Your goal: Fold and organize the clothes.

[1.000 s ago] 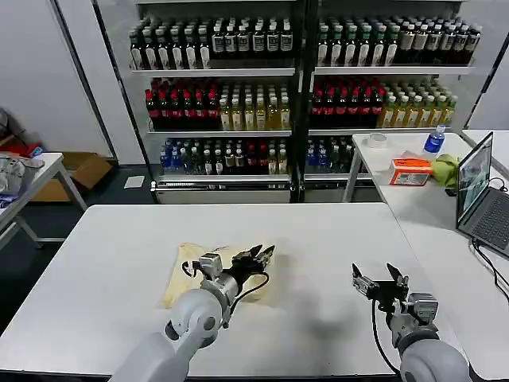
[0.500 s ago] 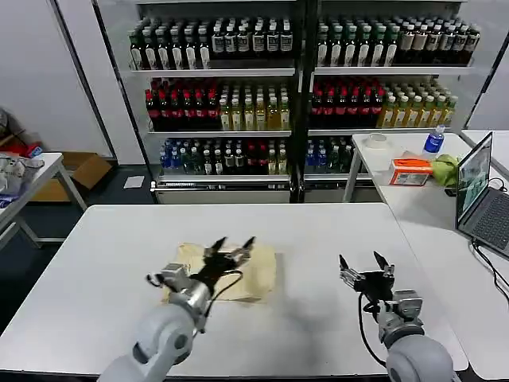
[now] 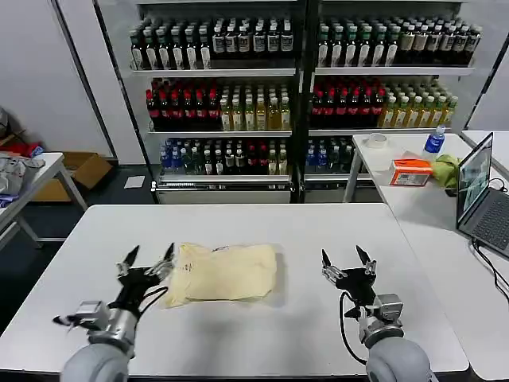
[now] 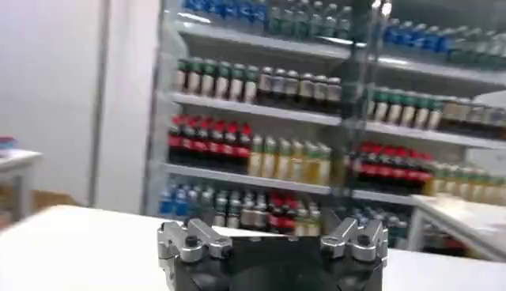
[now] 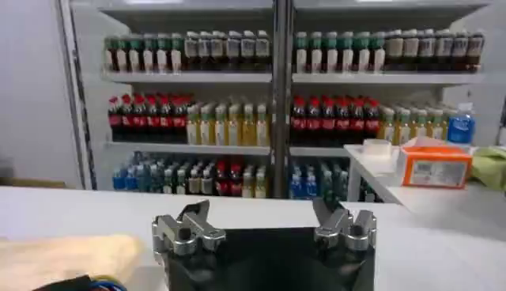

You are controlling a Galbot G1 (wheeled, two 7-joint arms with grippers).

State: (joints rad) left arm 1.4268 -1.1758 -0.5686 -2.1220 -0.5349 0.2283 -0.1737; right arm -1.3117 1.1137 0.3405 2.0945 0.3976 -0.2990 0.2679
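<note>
Two grippers hover well above the white table (image 3: 334, 231), both near its front edge. The left gripper (image 3: 148, 263) is toward the front-left corner, fingers spread wide and holding nothing, its right fingertip just beside the left edge of the T-shirt (image 3: 224, 272). The cream-yellow T-shirt lies folded into a flat rectangle on the table, slightly left of the middle and about midway between the front and back edges. The right gripper (image 3: 347, 265) is right of the shirt, well apart from it, fingers likewise spread and empty.
</note>
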